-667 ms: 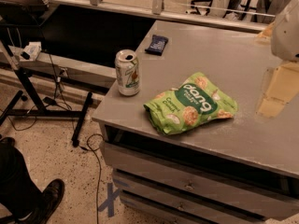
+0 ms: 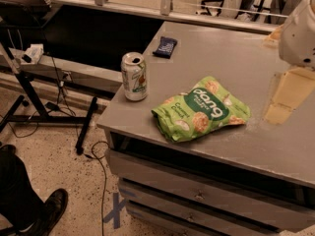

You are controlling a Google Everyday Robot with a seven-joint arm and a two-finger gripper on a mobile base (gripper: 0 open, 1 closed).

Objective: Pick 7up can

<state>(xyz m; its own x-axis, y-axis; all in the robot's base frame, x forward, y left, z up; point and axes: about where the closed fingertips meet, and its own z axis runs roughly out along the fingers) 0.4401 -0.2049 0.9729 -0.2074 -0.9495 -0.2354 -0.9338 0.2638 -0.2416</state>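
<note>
The 7up can point(image 2: 134, 76) stands upright near the left front corner of the grey table point(image 2: 216, 48). It is pale whitish-green with a silver top and an open pull-tab hole. My gripper point(image 2: 287, 96) hangs at the far right of the camera view, over the table's right side, below the white arm housing point(image 2: 299, 33). It is well to the right of the can, with the green snack bag between them. It holds nothing that I can see.
A green snack bag point(image 2: 202, 110) lies flat at the table's middle front. A small dark blue wrapped bar point(image 2: 165, 46) lies at the back behind the can. A black stand with cables point(image 2: 29, 97) is left of the table. A person's shoe point(image 2: 51, 208) is at bottom left. Drawers point(image 2: 197, 195) sit under the table.
</note>
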